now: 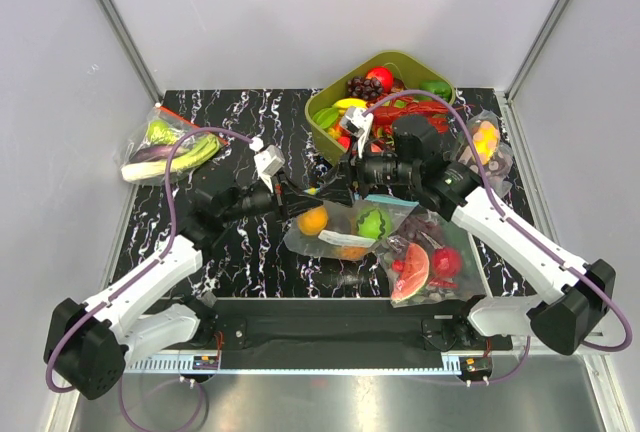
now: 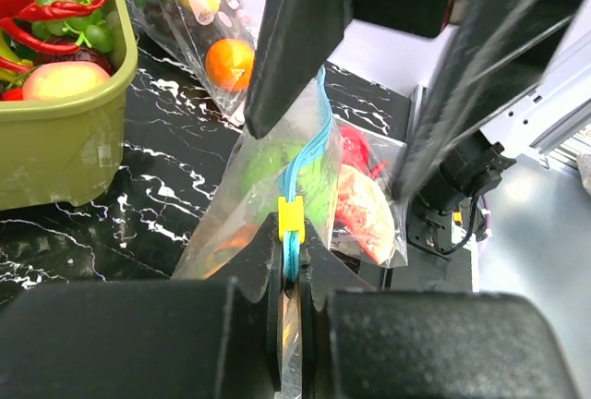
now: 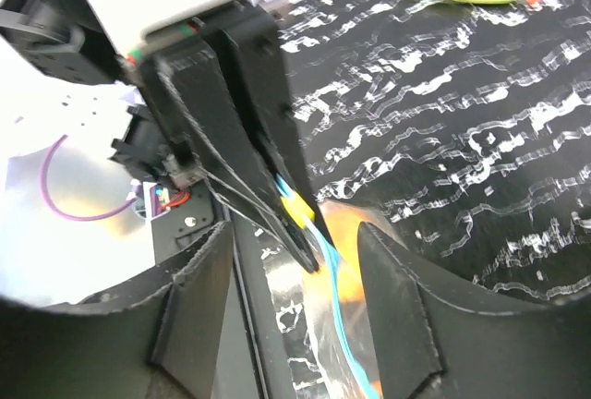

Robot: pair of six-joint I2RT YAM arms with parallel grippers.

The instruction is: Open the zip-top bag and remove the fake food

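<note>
The zip-top bag (image 1: pixel 345 230) lies in the middle of the table, clear, with an orange fruit (image 1: pixel 313 220) and a green ball (image 1: pixel 372 222) of the fake food inside. Its teal zip strip (image 2: pixel 305 154) stands upward and carries a yellow slider (image 2: pixel 291 217). My left gripper (image 2: pixel 292 237) is shut on the strip just below the slider. My right gripper (image 3: pixel 295 311) is open; its fingers (image 3: pixel 406 316) stand on either side of the strip (image 3: pixel 337 311) without touching it. In the top view both grippers meet over the bag's mouth, left gripper (image 1: pixel 318 195) beside right gripper (image 1: pixel 345 192).
An olive bin (image 1: pixel 404 56) with a red lobster, grapes and other fruit stands at the back right. A bag with a watermelon slice (image 1: pixel 420 264) lies right of the zip-top bag. A bag of green vegetables (image 1: pixel 165 147) is at the far left, another bag (image 1: pixel 486 142) at the far right.
</note>
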